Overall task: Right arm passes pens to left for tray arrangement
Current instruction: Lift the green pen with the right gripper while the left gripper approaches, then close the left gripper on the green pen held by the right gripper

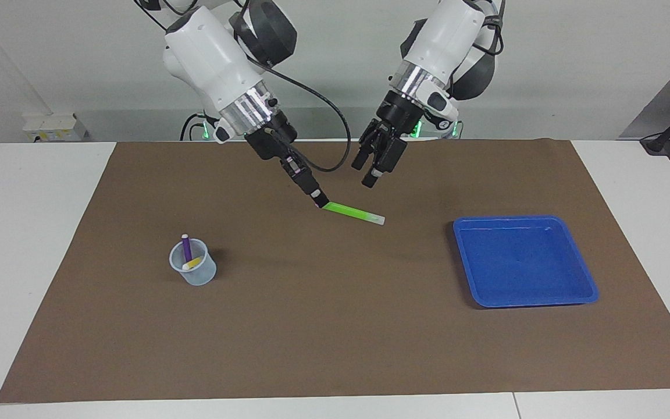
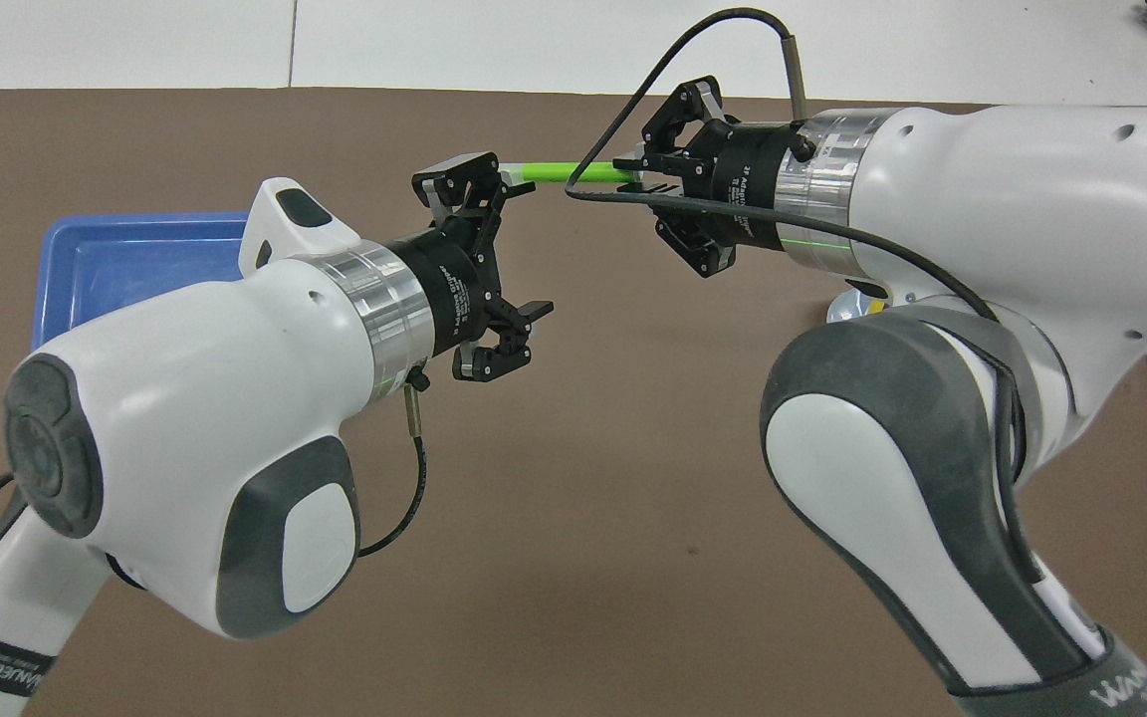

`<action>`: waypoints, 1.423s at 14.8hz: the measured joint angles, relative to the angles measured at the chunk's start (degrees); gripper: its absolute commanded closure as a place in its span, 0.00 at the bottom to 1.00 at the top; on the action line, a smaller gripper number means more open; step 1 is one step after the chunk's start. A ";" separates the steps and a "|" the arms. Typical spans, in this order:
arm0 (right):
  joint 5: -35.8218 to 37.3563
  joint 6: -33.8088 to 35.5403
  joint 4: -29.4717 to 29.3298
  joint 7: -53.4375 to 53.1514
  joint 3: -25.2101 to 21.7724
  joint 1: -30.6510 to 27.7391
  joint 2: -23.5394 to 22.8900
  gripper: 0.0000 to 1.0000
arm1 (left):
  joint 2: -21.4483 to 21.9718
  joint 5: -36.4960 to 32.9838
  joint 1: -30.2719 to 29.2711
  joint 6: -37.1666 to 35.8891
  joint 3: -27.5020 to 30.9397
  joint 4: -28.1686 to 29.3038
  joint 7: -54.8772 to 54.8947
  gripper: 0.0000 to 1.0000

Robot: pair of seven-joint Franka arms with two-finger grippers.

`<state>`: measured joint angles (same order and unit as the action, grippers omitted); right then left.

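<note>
My right gripper is shut on one end of the bright green pen and holds it slanted in the air over the middle of the brown mat. The pen's pale tip points toward the left arm's end. My left gripper is open and hangs just above the pen's free end, apart from it. In the overhead view the green pen spans from the right gripper to beside one finger of the left gripper. The blue tray lies empty toward the left arm's end. The purple pen and the yellow pen stand in a cup.
The small translucent cup stands on the mat toward the right arm's end. The tray also shows in the overhead view, partly covered by the left arm. White table surface borders the mat on three sides.
</note>
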<state>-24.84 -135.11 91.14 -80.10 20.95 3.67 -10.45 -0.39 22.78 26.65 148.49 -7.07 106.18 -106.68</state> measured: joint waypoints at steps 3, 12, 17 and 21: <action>-0.46 0.00 0.40 -0.16 0.01 0.48 0.01 1.00 | -3.43 -0.22 0.00 0.52 0.13 -3.97 -2.53 0.05; -0.48 -0.02 0.51 -0.19 -0.04 0.48 0.03 1.00 | -7.48 -2.34 0.02 2.69 0.43 -5.96 -2.72 0.14; -0.48 -0.02 0.61 -0.21 -0.03 0.50 0.03 1.00 | -7.52 -4.25 -0.02 2.64 0.78 -6.00 -2.72 0.19; -0.48 -0.02 0.75 -0.21 0.04 0.74 0.07 1.00 | -7.63 -5.20 -0.02 2.54 0.86 -5.99 -2.72 0.26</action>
<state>-25.32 -135.13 91.90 -80.31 20.99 4.41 -10.37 -8.02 17.58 26.63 151.02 -6.21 100.19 -109.40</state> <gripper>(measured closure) 0.824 0.207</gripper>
